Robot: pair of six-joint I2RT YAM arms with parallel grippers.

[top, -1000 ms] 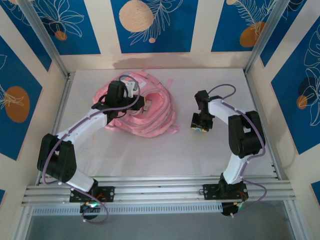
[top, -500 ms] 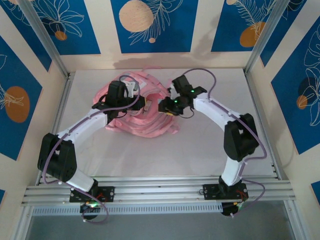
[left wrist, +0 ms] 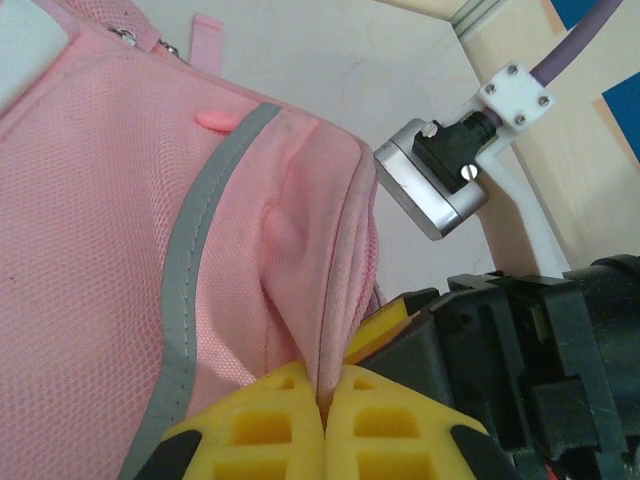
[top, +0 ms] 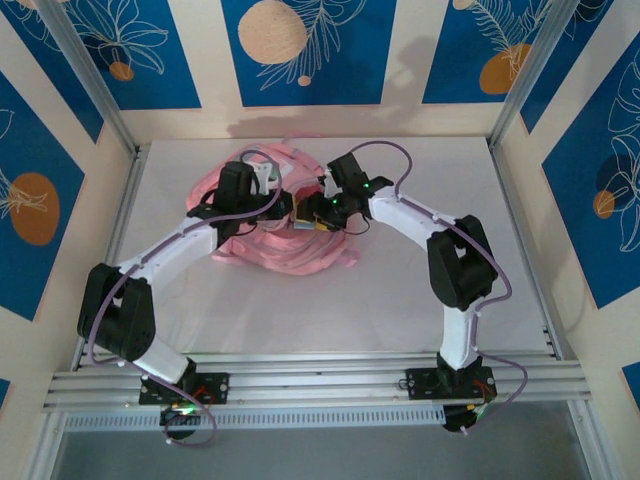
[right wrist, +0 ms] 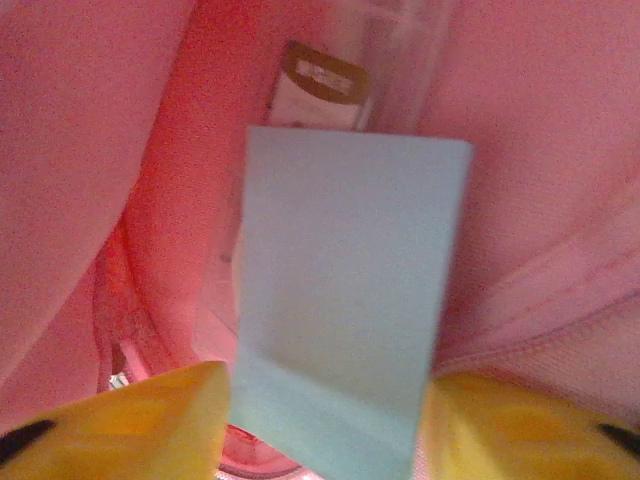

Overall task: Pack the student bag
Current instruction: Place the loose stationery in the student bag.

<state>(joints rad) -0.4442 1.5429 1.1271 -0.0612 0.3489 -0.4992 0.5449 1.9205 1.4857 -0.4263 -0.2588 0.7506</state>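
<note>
The student bag (top: 300, 250) lies slumped on the counter (top: 400, 300), in the far left-centre part, with both arms meeting above its mouth. The left tool (left wrist: 325, 420) is fully closed and pinches a fold of the pink fabric at the rim of the opening, so it lifts this edge and holds the mouth apart. The right tool (right wrist: 325, 425) is partly closed on a pale blue card (right wrist: 350, 290), a flat rectangular piece held by its lower end between the yellow fingers, and its free end points into the pink inside of the bag. I judge the step in hand to be sliding this piece into the bag. To do it well, the right arm should go forward along the flat plane of the piece, without tilting, and let go only when most of it is past the rim. The left arm should hold its pull steady, because the soft cloth would fall shut if it slackens. Deeper inside lies a clear item with a brown label (right wrist: 325, 75), directly in the path, so the piece may need to pass beside or over it. The two tools are very near each other at the opening, and the right wrist's silver camera box (left wrist: 430, 180) sits just beside the pinched edge, so a collision is the main risk.
</note>
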